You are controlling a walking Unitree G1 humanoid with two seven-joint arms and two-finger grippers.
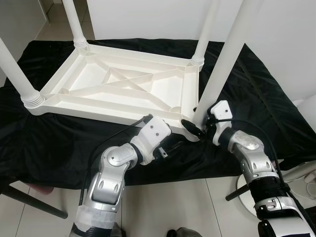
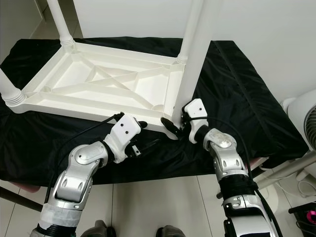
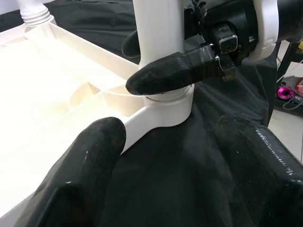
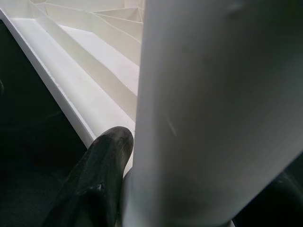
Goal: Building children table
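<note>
Children's table (image 1: 118, 86), white plastic, lies upside down on a low surface (image 1: 64, 143) w/ black cloth over it; ribbed underside faces up.

Nearest: pale tiled floor (image 1: 182, 207) at the robot's feet, dark bar (image 1: 29, 200) slanting by its left side, white stand base (image 1: 244, 190) w/ cable to the right.

Left gripper (image 3: 165, 156) hovers low over the cloth just off the table's near right corner, fingers (image 3: 85, 161) spread open, nothing between them, aimed at the corner socket (image 3: 168, 111).

Right gripper (image 1: 195, 128) is at that same corner, fingers (image 3: 175, 73) closed around the base of the near right leg (image 1: 224, 59), right where it enters the socket. Leg tilts slightly, rising up & right out of frame. Right wrist view: leg close up beside one black finger (image 4: 94, 179), table rim (image 4: 61, 99) behind.

Further back: near left leg (image 1: 17, 74) stands in its ribbed collar, far left leg (image 1: 74, 22) & far right leg (image 1: 205, 32) upright at the back corners. Cloth hangs over the surface edges. Beyond, white wall (image 1: 148, 17) & a strip of tile at far left. Right eye view: white fan (image 2: 306, 123) at the right edge, pink item (image 2: 308, 217) on the floor below it.
</note>
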